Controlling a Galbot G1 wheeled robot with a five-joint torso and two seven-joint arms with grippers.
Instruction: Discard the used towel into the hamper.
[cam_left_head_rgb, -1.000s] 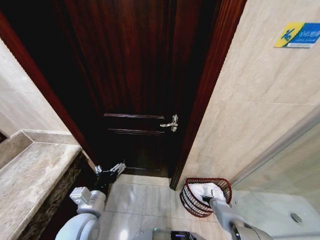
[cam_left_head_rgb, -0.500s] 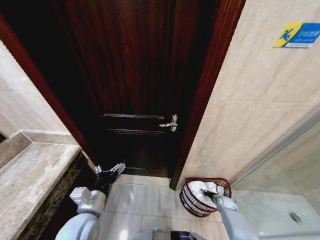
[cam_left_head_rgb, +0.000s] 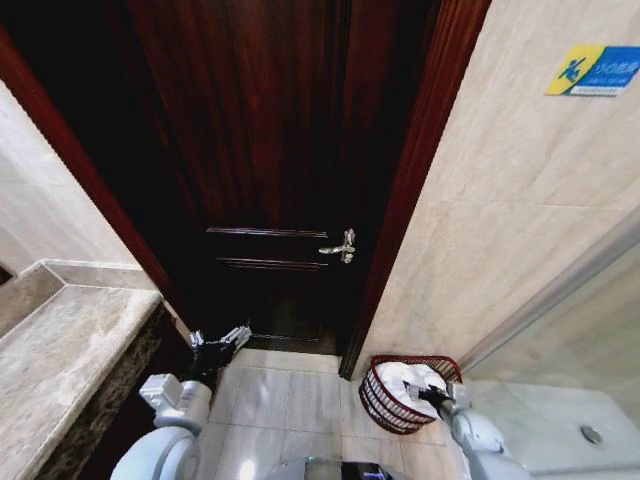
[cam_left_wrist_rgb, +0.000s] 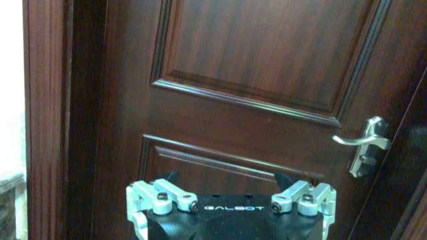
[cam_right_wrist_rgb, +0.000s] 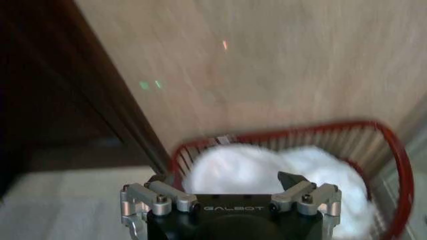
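Standing on the tiled floor (cam_left_head_rgb: 290, 395) at the foot of the beige wall (cam_left_head_rgb: 500, 220), just beside the dark door frame (cam_left_head_rgb: 410, 190), the hamper (cam_left_head_rgb: 380, 400) is a reddish-brown wire basket with its mouth open upward. A white towel (cam_left_head_rgb: 408, 382) lies bunched inside it, filling most of the basket and rising about to the rim. From the right wrist view the towel (cam_right_wrist_rgb: 267, 167) sits heaped within the red wire rim of the hamper (cam_right_wrist_rgb: 393, 165).

Hanging just above the near edge of the hamper, the right claw (cam_left_head_rgb: 437, 395) points toward the towel. In its own wrist view the right claw (cam_right_wrist_rgb: 230, 182) has its fingers spread wide with nothing between them; the towel lies beyond the fingertips and I cannot tell whether they touch it.

Over on the other side, the left claw (cam_left_head_rgb: 218, 343) is held low in front of the dark wooden door (cam_left_head_rgb: 270, 170), well apart from the hamper. Its wrist view shows the left claw (cam_left_wrist_rgb: 230, 182) spread wide and empty, facing the door's panels (cam_left_wrist_rgb: 267, 60) with the silver lever handle (cam_left_wrist_rgb: 363, 145) off to one side. That handle (cam_left_head_rgb: 341, 246) sits at the door's edge near the frame. A stone worktop (cam_left_head_rgb: 60, 360) runs along the robot's left, and a blue and yellow sign (cam_left_head_rgb: 592, 70) is fixed high on the wall.
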